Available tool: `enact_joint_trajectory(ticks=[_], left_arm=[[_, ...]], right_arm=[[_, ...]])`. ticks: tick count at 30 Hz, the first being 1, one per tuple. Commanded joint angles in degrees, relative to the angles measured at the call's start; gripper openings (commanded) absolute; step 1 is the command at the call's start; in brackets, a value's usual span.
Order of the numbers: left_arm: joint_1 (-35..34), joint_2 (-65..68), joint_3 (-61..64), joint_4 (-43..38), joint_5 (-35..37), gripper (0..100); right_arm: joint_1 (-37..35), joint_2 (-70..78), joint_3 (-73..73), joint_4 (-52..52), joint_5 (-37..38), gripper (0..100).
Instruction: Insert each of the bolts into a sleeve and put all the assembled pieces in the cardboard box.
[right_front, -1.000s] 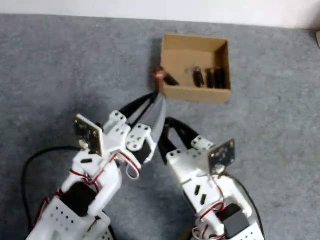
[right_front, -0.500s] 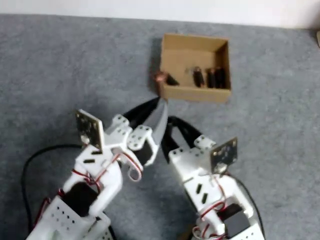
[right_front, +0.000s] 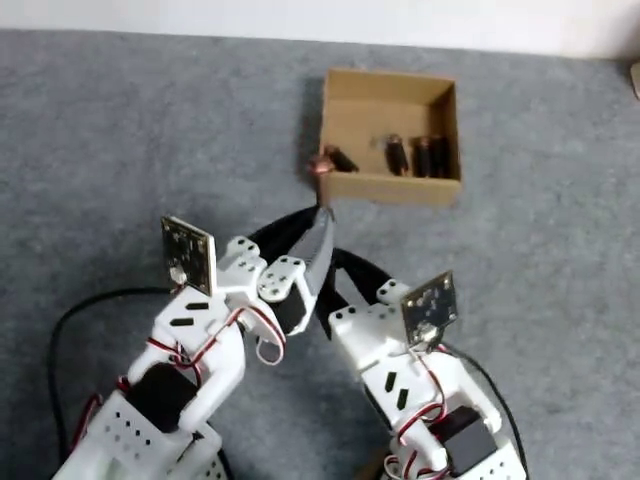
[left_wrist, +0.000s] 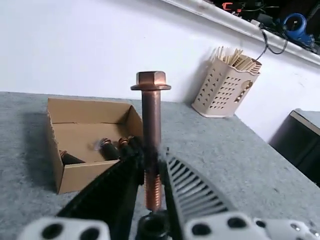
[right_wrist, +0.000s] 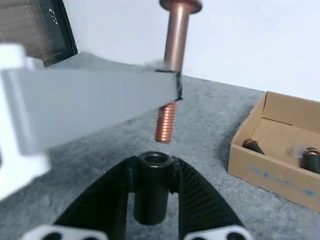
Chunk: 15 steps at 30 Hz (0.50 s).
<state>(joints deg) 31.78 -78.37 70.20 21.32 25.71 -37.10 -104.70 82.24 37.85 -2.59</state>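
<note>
My left gripper is shut on a copper bolt, which it holds upright with the hex head on top, just before the cardboard box. Directly beneath, my right gripper is shut on a black sleeve with its bore facing up. The bolt's threaded end hangs a short way above the sleeve's mouth, apart from it. In the left wrist view the sleeve sits under the bolt. Several assembled pieces lie in the box.
The box stands on grey carpet a little beyond both grippers. A beige perforated holder with wooden sticks stands by the white wall. A black cable loops beside the left arm's base.
My left gripper has drawn the bolt slightly back from the box. My right arm has moved down a little, keeping the sleeve under the bolt.
</note>
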Motion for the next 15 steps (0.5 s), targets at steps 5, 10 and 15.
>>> enact_joint_trajectory(ticks=[5, 10, 15], left_arm=[[1.54, -0.75, -0.75, 3.87, 0.35, 1], [1.45, -0.75, -0.31, 6.42, 0.35, 1], [1.54, -0.84, -1.45, 6.51, 0.35, 1]], right_arm=[[-0.75, -0.66, -0.4, 0.22, 6.68, 0.5], [-0.75, -0.66, -0.57, 0.22, 6.68, 0.5], [-0.75, -0.66, -0.31, 0.13, 6.68, 0.5]])
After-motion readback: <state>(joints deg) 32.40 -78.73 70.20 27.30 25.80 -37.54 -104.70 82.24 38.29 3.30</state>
